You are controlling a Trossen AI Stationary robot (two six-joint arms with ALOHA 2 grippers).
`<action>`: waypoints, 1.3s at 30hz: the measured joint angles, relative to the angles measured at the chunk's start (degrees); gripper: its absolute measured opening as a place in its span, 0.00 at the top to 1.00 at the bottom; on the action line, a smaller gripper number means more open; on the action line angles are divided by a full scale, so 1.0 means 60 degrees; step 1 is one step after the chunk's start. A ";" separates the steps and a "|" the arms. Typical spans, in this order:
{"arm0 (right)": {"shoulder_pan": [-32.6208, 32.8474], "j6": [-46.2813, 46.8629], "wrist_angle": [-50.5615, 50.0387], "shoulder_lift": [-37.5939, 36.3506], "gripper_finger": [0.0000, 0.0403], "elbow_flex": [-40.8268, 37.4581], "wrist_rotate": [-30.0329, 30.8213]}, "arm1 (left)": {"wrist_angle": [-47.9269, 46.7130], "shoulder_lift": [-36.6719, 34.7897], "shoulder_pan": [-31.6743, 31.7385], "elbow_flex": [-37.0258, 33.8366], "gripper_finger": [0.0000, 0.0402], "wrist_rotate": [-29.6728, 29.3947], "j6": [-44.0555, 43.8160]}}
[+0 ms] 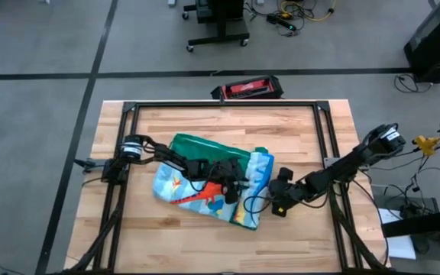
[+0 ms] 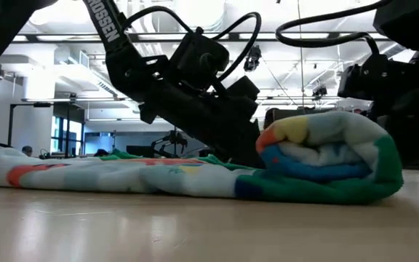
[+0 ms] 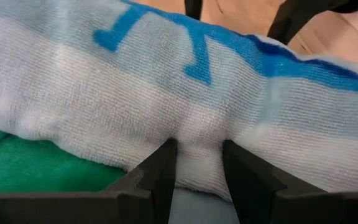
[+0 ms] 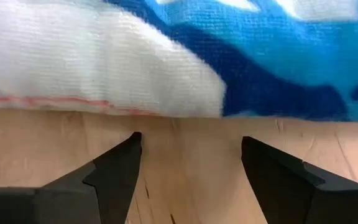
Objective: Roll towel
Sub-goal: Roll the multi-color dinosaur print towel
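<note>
Towel: the towel, a large soft terry cloth with a green border and a pale blue centre printed with red and blue shapes, lies on the light wooden plank desk, about the middle of it.
Towel shape: partly rolled. In the low view the rolled end is a thick coil showing green, blue, white, red and yellow layers, resting on the desk; the unrolled part spreads flat and rumpled away from it.
Towel in the high view: the roll runs along the cloth's right edge; the flat part reaches toward the left arm.
Left claw: the left claw is over the middle of the towel, its two dark fingers set narrowly apart and pinching a fold of the white and blue cloth between them; it is grasping the towel.
Right claw: the right claw sits low over bare desk just beside the roll's outer edge, its fingers spread wide, released and holding nothing, with the cloth's edge just ahead of the tips.
</note>
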 joint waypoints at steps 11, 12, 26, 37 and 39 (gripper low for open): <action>-0.0256 -0.1690 0.1057 -0.0343 0.35 0.0153 0.0204 | 0.0168 0.0285 -0.0172 0.0012 0.70 -0.0023 0.0067; -0.0314 -0.1828 0.1108 -0.0427 0.35 0.0244 0.0240 | 0.0170 0.0267 -0.0203 0.0011 0.70 -0.0019 0.0105; -0.0578 -0.1450 -0.0190 -0.0650 0.42 0.0760 -0.0230 | -0.0025 0.0248 -0.0208 0.0004 0.70 0.0133 0.0510; -0.0423 -0.0354 -0.0921 -0.0173 0.37 0.0428 -0.0184 | -0.0028 0.0248 -0.0211 0.0000 0.70 0.0140 0.0499; -0.0409 -0.0436 -0.0202 0.0194 0.36 0.0387 0.0064 | -0.0019 0.0233 -0.0211 0.0000 0.70 0.0126 0.0369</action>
